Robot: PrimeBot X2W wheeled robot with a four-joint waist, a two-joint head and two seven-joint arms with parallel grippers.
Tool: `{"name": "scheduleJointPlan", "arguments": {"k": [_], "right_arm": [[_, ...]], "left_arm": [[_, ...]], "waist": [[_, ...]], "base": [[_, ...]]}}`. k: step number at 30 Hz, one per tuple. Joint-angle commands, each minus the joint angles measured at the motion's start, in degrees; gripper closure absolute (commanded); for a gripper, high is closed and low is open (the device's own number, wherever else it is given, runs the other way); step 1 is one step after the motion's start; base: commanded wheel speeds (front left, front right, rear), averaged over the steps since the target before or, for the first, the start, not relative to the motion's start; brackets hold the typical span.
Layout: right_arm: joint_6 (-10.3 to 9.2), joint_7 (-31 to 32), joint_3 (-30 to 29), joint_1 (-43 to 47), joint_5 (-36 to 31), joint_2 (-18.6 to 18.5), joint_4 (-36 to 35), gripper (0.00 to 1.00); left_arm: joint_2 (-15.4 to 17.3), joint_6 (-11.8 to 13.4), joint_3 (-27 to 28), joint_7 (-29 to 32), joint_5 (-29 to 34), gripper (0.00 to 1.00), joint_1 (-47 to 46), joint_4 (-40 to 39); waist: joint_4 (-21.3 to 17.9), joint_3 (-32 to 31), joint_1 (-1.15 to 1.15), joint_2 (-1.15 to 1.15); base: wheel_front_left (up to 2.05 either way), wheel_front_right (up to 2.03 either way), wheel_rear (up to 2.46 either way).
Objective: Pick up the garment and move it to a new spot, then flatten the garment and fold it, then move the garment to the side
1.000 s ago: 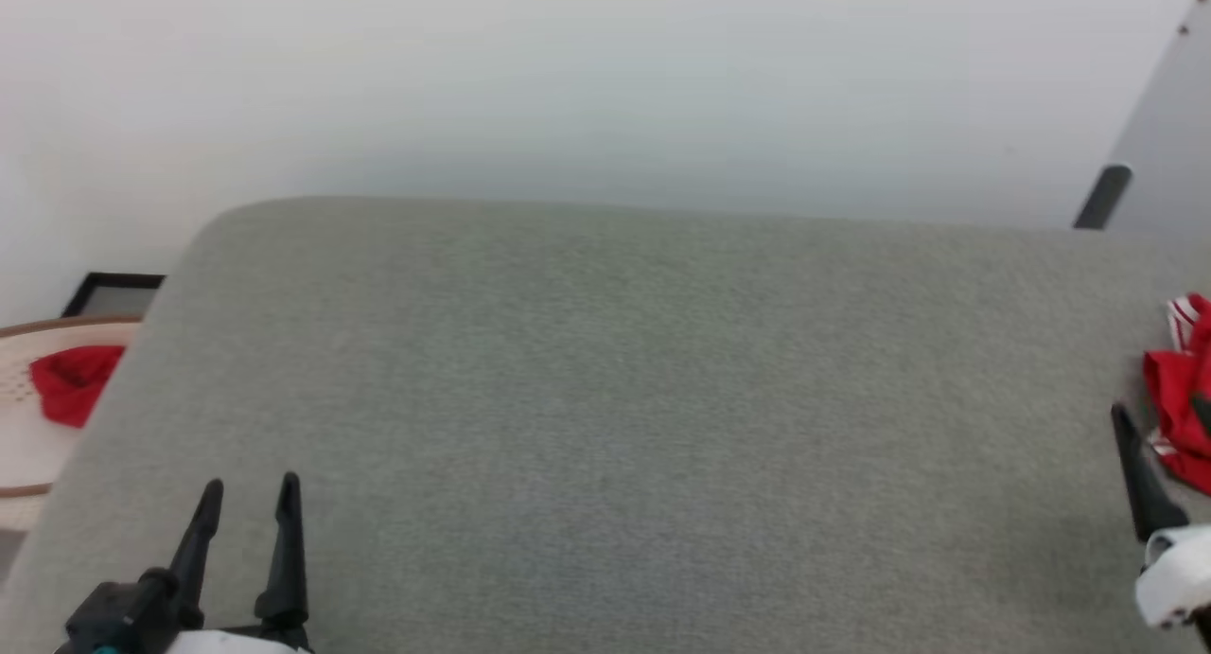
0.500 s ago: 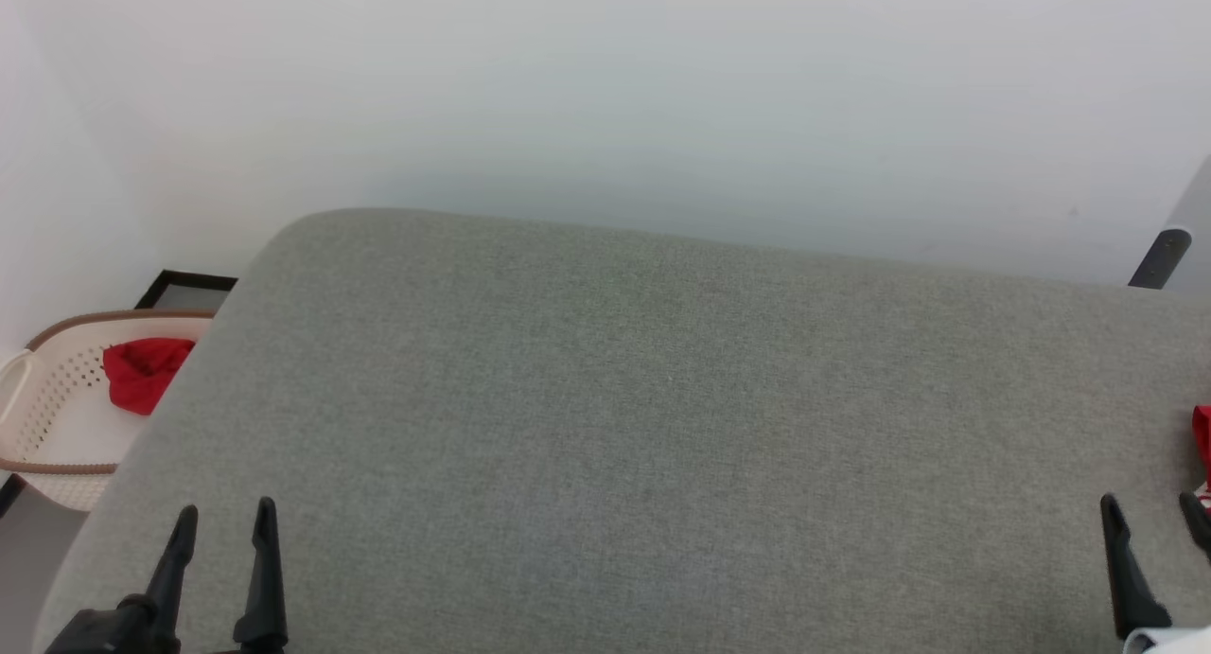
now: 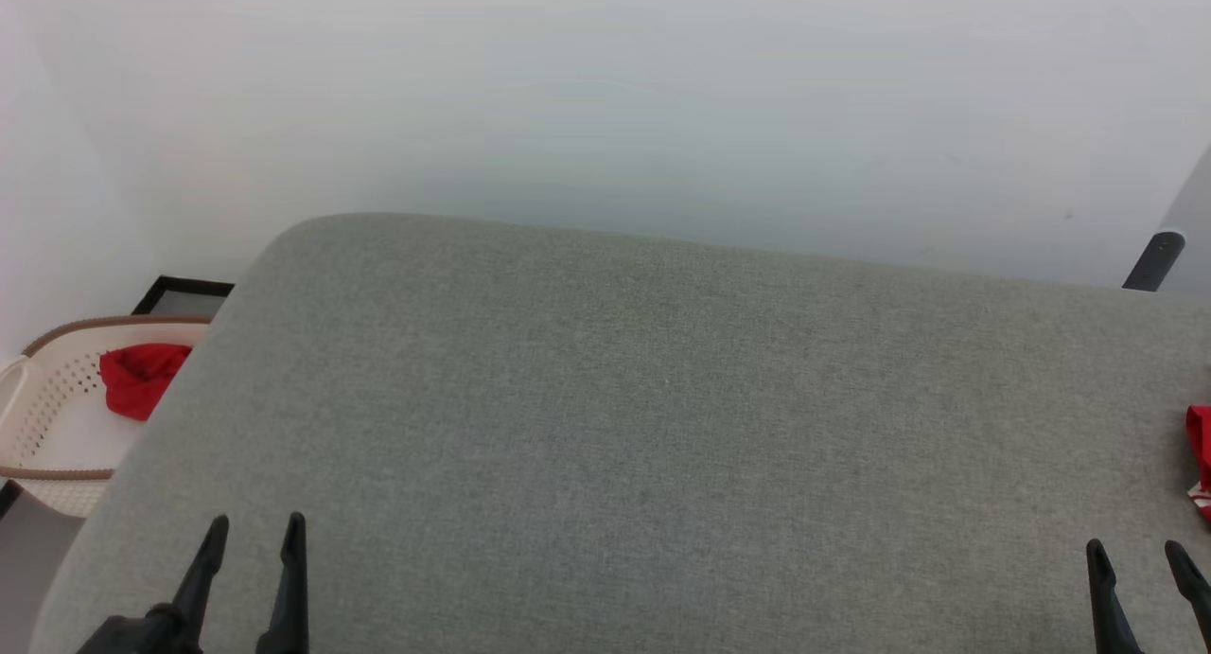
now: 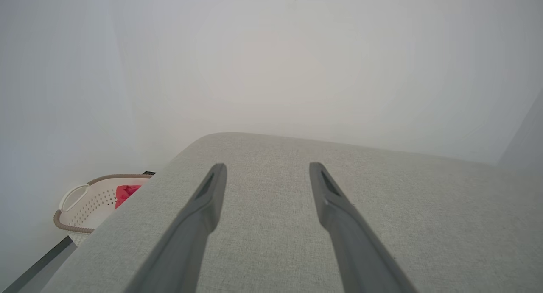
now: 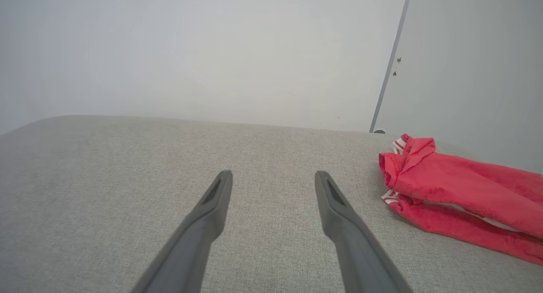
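Trailing out of view, the garment (image 5: 458,191) lies untouched; left gripper (image 3: 259,521) and right gripper (image 3: 1133,546) jaws spread empty.

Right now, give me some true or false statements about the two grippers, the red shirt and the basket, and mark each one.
1. The left gripper is open and holds nothing. True.
2. The right gripper is shut on the garment. False: it is open and empty, and the garment lies apart from it, off to its right.
3. The basket holds a plain red cloth. True.
4. The garment is spread flat in the middle of the grey upholstered surface. False: it lies bunched near the surface's right edge.
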Motion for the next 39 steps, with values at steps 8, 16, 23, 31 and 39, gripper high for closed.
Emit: {"name": "scheduleJointPlan", "arguments": {"k": [8, 16, 23, 31, 39], "right_arm": [[-0.07, 0.0, -0.3, 1.3, -0.1, 0.4, -0.5, 0.00], [-0.07, 0.2, -0.4, 1.4, 0.4, 0.2, -0.2, 0.00], [-0.07, 0.3, -0.4, 1.7, 0.9, 0.3, 0.2, 0.00], [-0.07, 0.3, -0.2, 1.8, 1.6, -0.3, 0.7, 0.00], [-0.07, 0.5, -0.4, 2.3, 1.9, -0.1, 1.1, 0.00]], "left_arm": [[0.9, 0.0, -1.4, 0.0, -0.5, 0.00, 0.6, -0.3], [1.3, 0.0, -2.6, 0.0, 0.5, 0.00, 1.0, -0.6], [1.8, 0.0, -3.8, 0.0, -0.1, 0.00, 1.3, -1.0], [1.7, 0.0, -4.1, 0.0, 0.1, 0.00, 0.9, -0.8], [2.0, 0.0, -5.4, 0.0, 0.3, 0.00, 0.1, -0.1]], "waist": [[-0.3, 0.2, 0.00, 0.00], [-0.1, 0.3, 0.00, 0.00], [0.0, 0.2, 0.00, 0.00], [-0.5, 0.2, 0.00, 0.00], [-0.7, 0.2, 0.00, 0.00]], "base": [[0.00, 0.00, 0.00], [0.00, 0.00, 0.00], [0.00, 0.00, 0.00], [0.00, 0.00, 0.00], [0.00, 0.00, 0.00]]}}
